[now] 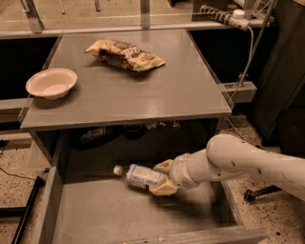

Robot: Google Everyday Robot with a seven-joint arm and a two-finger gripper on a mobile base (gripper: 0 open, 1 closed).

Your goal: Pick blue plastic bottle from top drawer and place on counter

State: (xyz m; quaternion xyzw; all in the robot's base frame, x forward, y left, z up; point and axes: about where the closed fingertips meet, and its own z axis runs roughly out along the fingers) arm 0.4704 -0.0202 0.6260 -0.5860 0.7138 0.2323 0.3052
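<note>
The blue plastic bottle (139, 176) is a small clear bottle with a pale label and a white cap pointing left. It is inside the open top drawer (95, 214), tilted and on the grey bottom. My gripper (163, 177) reaches in from the right on a white arm (238, 164), and its yellowish fingers (165, 188) are shut on the bottle's right end. The counter (143, 95) is the grey desk top above the drawer.
A yellow-brown snack bag (125, 54) lies at the counter's back middle. A white bowl (51, 83) sits at the counter's left edge. A power strip with a cable (233, 14) hangs at the back right. A dark stand (26, 209) is left of the drawer.
</note>
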